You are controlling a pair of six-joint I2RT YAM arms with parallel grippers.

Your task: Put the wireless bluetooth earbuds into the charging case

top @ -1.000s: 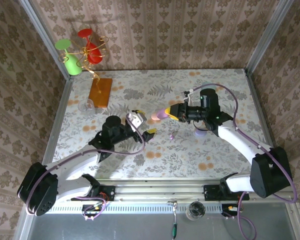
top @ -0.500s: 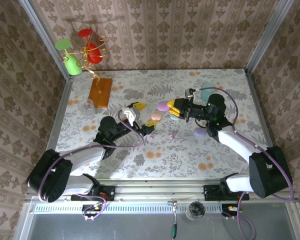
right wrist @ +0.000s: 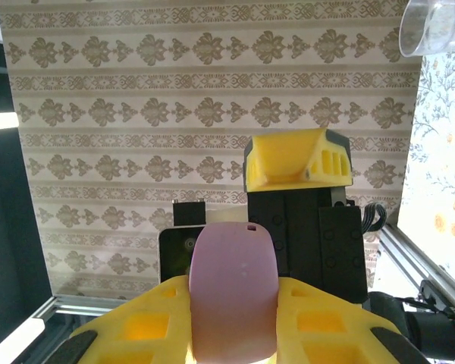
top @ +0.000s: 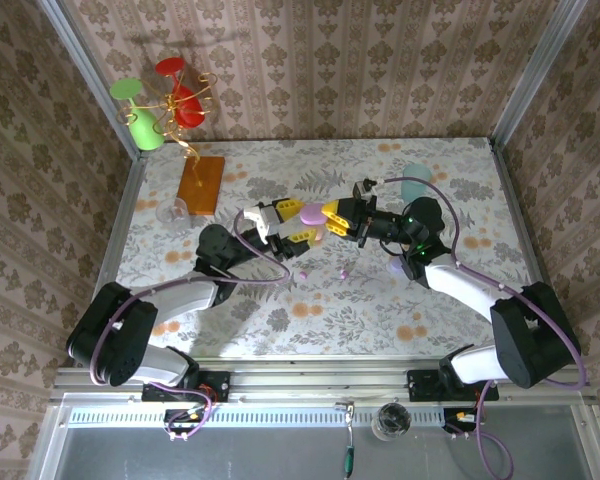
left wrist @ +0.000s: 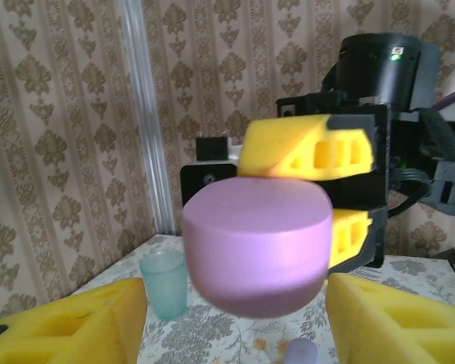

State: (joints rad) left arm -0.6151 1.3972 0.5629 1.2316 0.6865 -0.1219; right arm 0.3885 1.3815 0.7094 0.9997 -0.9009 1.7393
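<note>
My right gripper (top: 328, 220) (right wrist: 231, 311) is shut on a lilac pebble-shaped charging case (top: 312, 212) (right wrist: 231, 288), held in the air above mid-table with its lid closed. My left gripper (top: 298, 224) (left wrist: 235, 334) faces it, open, its yellow fingers (left wrist: 68, 326) spread to either side just below the case (left wrist: 256, 243). Two tiny earbuds (top: 343, 272) (top: 302, 273) lie on the table in front of the grippers. A pink case (top: 317, 236) lies on the table under the grippers.
A second lilac case (top: 400, 268) (left wrist: 302, 353) lies under the right forearm. A teal cup (top: 415, 180) (left wrist: 164, 282) stands at the back right. An orange block (top: 201, 184), a clear glass (top: 172, 212) and a wire stand with coloured glasses (top: 165, 100) occupy the back left.
The right gripper has carried the lilac case higher. The left gripper has risen higher and turned to face it, its fingers now flanking the case.
</note>
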